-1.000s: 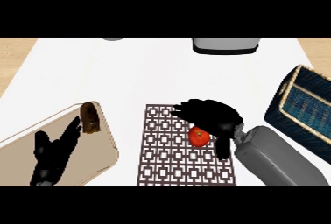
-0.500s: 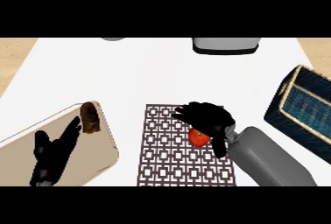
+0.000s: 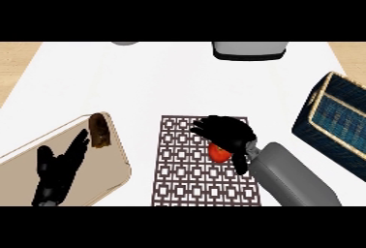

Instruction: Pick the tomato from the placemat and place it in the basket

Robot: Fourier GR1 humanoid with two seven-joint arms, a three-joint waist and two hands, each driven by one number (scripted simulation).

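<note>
1. right hand [image 3: 227, 131] open over the tomato [image 3: 219, 154], fingers stretched out above the red fruit and thumb down beside it, partly hiding it.
2. tomato down on the placemat [image 3: 186, 179], near its right edge, about midway along its length.
3. basket [image 3: 337, 120] at the counter's right edge, dark blue weave with a tan rim, well apart from the tomato.
4. left hand [image 3: 61, 167] relaxed, fingers straight, resting over the cutting board [image 3: 107, 181] at the counter's lower left corner.
5. brown object [image 3: 99, 130] at the cutting board's upper corner; kind not clear.
6. grey container [image 3: 249, 49] at the counter's [image 3: 143, 82] far edge.
</note>
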